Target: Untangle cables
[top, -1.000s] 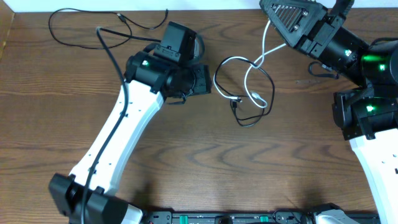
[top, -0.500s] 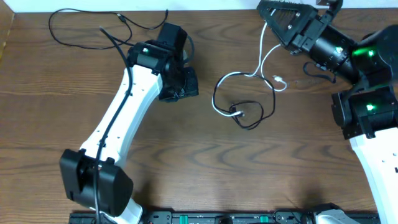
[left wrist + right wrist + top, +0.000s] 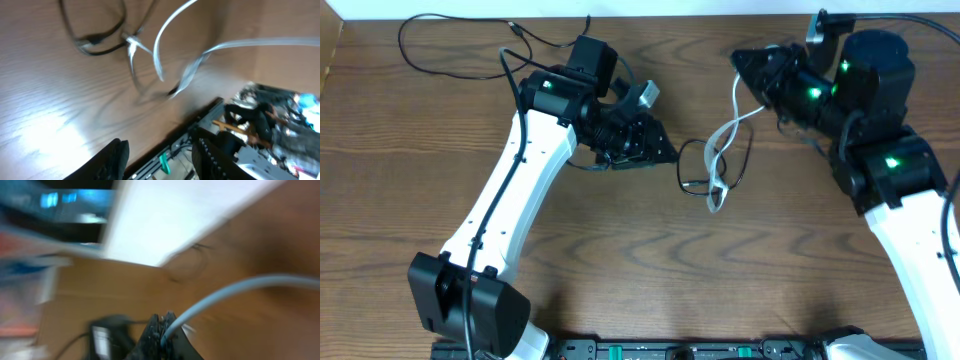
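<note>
Cables (image 3: 717, 190) trail from the right hand (image 3: 738, 62), near the left hand (image 3: 666, 151).

Our left gripper (image 3: 662, 152) swung right toward the white cable (image 3: 735, 100), its loops drawn narrower, our right gripper (image 3: 740, 62) rolled over.

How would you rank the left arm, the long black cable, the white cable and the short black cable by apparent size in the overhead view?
1. left arm
2. long black cable
3. white cable, though it is raised nearer the camera, so this place is unsure
4. short black cable
</note>
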You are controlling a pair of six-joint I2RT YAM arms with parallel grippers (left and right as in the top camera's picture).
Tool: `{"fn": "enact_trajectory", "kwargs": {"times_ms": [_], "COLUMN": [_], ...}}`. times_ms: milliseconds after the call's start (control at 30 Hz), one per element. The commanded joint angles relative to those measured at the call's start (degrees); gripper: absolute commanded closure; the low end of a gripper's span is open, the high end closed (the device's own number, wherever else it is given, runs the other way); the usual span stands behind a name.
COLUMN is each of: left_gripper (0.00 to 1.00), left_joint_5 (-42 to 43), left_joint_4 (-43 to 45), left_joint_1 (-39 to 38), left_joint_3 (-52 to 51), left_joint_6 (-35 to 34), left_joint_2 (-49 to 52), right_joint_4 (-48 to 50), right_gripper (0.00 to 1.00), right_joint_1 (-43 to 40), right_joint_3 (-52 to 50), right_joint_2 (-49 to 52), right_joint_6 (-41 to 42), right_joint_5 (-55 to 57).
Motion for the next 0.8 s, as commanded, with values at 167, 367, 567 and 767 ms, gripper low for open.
{"fn": "enact_trajectory", "kwargs": {"times_ms": [167,367,567,767], "left_gripper": [0.53,0.53,0.53,0.53], "left_joint_5": [-7.8,-11.7,-10.8,-1.7], "left_joint_4": [-1.0,-0.8,-0.7,0.4], "left_joint_1": [0.3,0.3,2.4,4.5], "left_joint_3": [0.1,0.1,0.1,0.1], "left_joint_6": [-3.8,-7.0,-7.8,-8.7], "left_joint_2": [-1.2,-1.2,-1.2,-1.2], "right_joint_4": [-3.9,-4.3,34.2,20.0], "right_gripper": [0.99,0.99,0.98,0.99], "right_joint_1": [1.4,0.8,-0.2,1.0], "right_joint_3": [1.2,1.2,1.2,1.2], "right_joint_2": [0.4,3.5,3.4,3.4], "right_joint_6": [-15.0,0.5,3.3,-3.8], "right_joint_5": [1.9,-14.6,-37.9,-37.6]}}
